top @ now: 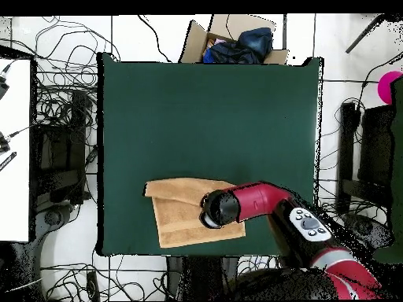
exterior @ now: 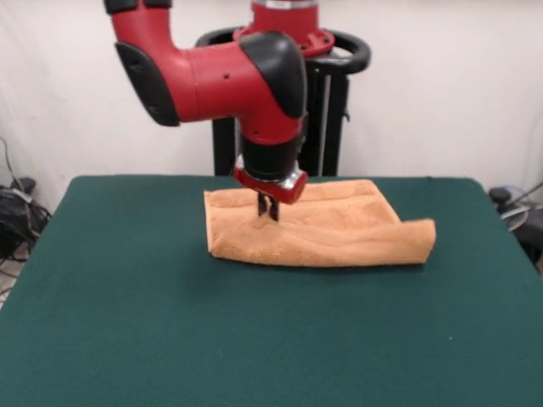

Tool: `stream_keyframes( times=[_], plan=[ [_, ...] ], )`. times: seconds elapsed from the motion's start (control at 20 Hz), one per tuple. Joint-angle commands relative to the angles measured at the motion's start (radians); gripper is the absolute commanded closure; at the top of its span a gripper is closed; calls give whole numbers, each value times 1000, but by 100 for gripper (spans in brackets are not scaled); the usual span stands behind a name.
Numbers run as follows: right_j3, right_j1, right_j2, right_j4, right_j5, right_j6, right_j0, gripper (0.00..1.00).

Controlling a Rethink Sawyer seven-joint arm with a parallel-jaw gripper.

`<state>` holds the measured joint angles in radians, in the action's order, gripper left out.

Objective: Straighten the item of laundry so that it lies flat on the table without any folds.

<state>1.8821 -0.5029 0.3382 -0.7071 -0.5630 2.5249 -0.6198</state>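
The item of laundry [exterior: 322, 233], an orange-tan terry towel, lies folded over on itself on the far half of the dark green table [exterior: 254, 339]. Its near edge forms a thick rolled fold that sticks out to the right. In the overhead view the towel [top: 177, 212] sits near the table's [top: 205, 118] bottom edge, with the arm covering its right part. My gripper [exterior: 268, 209] points straight down over the towel's left half. Its dark fingertips are close together just above or touching the cloth. I cannot make out whether they hold any cloth. The overhead view hides the gripper under the arm.
A cardboard box [top: 236, 41] with dark cloth stands beyond the table's top edge in the overhead view. Cables [top: 63, 102] cover the floor on all sides. A black stand [exterior: 331, 110] rises behind the table.
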Motion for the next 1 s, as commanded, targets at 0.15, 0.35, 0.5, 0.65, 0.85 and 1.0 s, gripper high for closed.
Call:
stream_keyframes(
  times=[0.15, 0.35, 0.5, 0.65, 0.85, 1.0],
  plan=[
    [-65, -18, 117, 23, -147, -268, -46, 100],
    [-60, -32, 157, 38, -137, -258, -76, 100],
    [-39, -46, 191, 56, -126, -247, -103, 100],
    [-29, -46, 225, 77, -104, -225, -126, 100],
    [-35, -32, 271, 93, -69, -202, -148, 100],
    [-34, -31, 297, 94, -55, -203, -169, 100]
  ],
)
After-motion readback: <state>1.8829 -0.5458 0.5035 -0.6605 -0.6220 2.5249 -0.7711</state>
